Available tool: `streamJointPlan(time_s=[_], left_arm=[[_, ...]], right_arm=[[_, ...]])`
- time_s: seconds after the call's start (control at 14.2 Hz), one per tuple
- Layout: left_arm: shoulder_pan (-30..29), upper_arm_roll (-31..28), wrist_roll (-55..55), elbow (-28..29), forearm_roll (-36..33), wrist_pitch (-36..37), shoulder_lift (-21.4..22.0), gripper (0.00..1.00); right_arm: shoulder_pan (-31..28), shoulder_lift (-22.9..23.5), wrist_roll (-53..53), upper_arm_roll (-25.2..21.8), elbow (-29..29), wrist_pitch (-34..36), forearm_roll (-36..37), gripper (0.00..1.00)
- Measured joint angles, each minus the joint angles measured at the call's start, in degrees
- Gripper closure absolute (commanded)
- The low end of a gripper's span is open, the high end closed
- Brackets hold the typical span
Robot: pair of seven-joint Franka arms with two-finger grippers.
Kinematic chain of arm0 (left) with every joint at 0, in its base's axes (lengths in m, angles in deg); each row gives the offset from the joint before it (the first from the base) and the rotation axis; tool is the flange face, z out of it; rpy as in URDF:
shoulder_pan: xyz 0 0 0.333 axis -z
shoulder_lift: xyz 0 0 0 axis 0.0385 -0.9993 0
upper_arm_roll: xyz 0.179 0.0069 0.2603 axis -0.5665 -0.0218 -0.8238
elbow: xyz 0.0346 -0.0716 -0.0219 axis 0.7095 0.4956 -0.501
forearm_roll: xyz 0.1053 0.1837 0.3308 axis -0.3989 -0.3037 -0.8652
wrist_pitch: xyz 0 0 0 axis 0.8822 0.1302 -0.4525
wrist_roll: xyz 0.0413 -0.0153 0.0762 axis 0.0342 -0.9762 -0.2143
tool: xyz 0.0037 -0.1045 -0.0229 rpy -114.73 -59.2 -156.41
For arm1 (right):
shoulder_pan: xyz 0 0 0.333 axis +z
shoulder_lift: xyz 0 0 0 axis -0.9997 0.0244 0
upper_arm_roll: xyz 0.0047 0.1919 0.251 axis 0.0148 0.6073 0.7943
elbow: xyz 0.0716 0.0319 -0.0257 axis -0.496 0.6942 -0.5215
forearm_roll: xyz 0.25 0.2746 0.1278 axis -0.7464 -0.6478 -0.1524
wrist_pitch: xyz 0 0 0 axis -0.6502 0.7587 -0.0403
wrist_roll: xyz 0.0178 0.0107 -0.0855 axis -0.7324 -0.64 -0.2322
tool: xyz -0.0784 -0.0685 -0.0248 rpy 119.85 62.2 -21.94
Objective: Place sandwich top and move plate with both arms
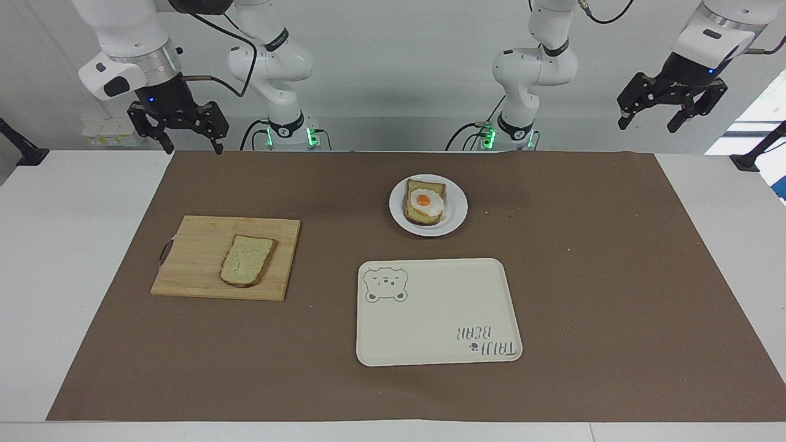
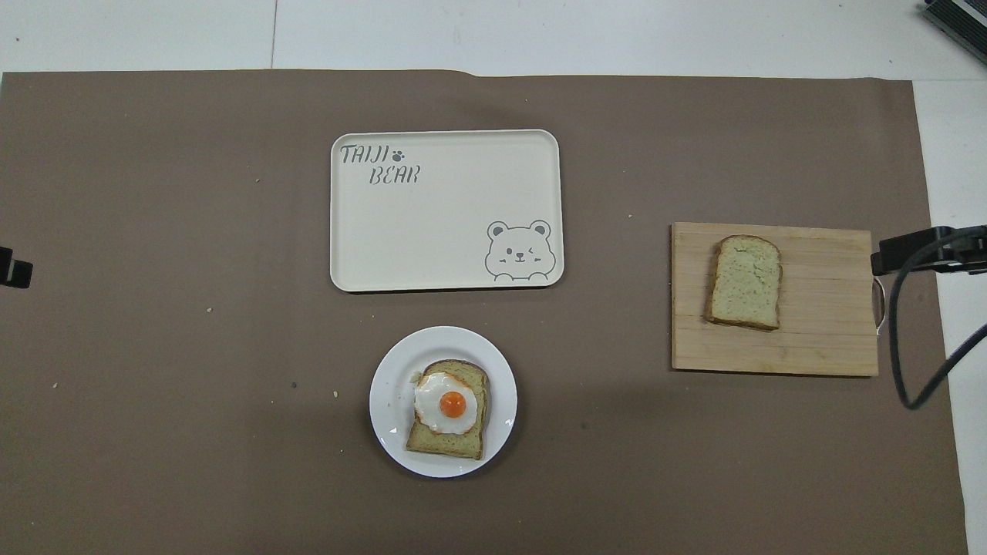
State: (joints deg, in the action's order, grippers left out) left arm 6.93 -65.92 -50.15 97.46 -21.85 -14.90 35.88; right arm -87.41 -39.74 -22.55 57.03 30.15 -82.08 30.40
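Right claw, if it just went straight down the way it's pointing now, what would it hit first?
Probably bare surface. The right claw hangs open, pointing down over the right edge of the brown mat. The cutting board with the sandwich top lies just beside the claw, likely off that line, though depth is unclear.

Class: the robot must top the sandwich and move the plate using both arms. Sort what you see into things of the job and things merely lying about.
Of the job:
sandwich top on the cutting board
plate holding the egg bread
right gripper, open, raised
left gripper, open, raised

Lying about:
cutting board
bear tray
brown mat
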Motion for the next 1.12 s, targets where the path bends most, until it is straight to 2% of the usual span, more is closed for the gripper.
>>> streamJointPlan(time_s=[1.12], left_arm=[[0.0, 0.1, 0.0, 0.1, 0.0, 0.0, 0.0, 0.00]], right_arm=[[-0.2, -0.4, 0.0, -0.2, 1.4, -1.0, 0.0, 0.00]])
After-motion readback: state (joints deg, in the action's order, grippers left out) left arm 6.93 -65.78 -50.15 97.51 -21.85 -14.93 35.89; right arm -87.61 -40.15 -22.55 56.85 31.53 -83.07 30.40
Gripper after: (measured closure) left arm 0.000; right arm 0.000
